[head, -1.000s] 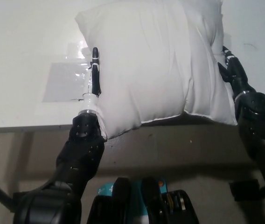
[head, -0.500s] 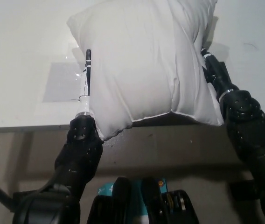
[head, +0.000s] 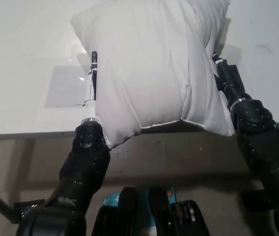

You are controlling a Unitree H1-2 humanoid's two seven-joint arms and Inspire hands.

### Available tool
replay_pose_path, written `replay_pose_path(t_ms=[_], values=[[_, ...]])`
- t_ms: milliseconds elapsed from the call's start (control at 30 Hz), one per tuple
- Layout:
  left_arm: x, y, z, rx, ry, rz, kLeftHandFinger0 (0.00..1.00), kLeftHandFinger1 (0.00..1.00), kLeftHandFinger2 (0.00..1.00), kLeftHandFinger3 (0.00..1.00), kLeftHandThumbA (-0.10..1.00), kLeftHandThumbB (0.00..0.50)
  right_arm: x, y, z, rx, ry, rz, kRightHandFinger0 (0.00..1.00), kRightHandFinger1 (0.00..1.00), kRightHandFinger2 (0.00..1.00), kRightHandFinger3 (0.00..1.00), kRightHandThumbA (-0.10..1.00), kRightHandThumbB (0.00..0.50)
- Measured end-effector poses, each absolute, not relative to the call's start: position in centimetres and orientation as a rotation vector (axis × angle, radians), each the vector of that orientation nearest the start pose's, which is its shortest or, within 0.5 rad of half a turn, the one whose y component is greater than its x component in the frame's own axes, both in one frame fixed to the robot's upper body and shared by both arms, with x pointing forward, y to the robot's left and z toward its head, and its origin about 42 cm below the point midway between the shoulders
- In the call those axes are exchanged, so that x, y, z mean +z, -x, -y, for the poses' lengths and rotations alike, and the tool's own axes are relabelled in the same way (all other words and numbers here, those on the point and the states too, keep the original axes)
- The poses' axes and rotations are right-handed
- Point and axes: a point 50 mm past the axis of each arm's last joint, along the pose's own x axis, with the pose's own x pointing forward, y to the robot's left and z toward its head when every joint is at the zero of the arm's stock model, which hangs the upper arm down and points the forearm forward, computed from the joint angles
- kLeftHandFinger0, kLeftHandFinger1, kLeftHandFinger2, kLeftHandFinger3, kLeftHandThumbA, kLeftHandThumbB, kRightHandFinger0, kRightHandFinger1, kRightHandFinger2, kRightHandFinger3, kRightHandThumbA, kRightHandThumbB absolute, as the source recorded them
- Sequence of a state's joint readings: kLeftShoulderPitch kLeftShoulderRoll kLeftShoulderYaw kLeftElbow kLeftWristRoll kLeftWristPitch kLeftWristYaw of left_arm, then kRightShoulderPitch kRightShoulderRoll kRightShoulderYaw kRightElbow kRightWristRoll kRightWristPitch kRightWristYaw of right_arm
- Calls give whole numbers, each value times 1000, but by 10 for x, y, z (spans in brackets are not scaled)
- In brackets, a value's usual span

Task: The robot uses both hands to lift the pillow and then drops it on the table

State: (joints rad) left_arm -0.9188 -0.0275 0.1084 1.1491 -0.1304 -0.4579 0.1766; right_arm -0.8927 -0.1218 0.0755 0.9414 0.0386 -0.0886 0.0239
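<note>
The left hand (head: 93, 81) and right hand (head: 226, 78) press flat against opposite sides of the white pillow (head: 152, 64), clamping it between them above the near edge of the white table (head: 26, 49). Against half a second earlier, the pillow has hardly shifted.

Table (head: 21, 44): white top, matte, running across the upper part of the head view; its near edge shows as a pale strip along the lower middle, with shadowed space beneath. On it: one clear, glossy sheet (head: 66, 86), flat, left of centre, catching some glare at its far corner. A few small dark specks and a thin mark (head: 263, 47) toward the right side. Whether the pillow (head: 149, 64) touches the top cannot be told.
</note>
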Motion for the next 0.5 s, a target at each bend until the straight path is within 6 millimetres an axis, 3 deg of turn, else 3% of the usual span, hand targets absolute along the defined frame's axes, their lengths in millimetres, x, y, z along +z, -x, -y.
replay_pose_path(t_ms=[233, 333, 400, 500], values=[[222, -524, -139, 62, 183, 311, 1000, 1000, 1000, 1000, 1000, 217, 236, -528, 174, 168, 131, 143, 1000, 1000, 1000, 1000, 1000, 475], [248, -525, -141, 61, 189, 384, 1000, 1000, 1000, 1000, 1000, 284, 265, -525, 173, 158, 109, 229, 1000, 1000, 1000, 1000, 1000, 467], [259, -524, -141, 59, 191, 413, 1000, 1000, 1000, 1000, 1000, 291, 278, -523, 173, 153, 101, 267, 1000, 1000, 1000, 1000, 1000, 447], [281, -521, -143, 58, 200, 468, 1000, 1000, 1000, 1000, 1000, 292, 303, -516, 173, 146, 89, 346, 1000, 1000, 1000, 1000, 1000, 495]])
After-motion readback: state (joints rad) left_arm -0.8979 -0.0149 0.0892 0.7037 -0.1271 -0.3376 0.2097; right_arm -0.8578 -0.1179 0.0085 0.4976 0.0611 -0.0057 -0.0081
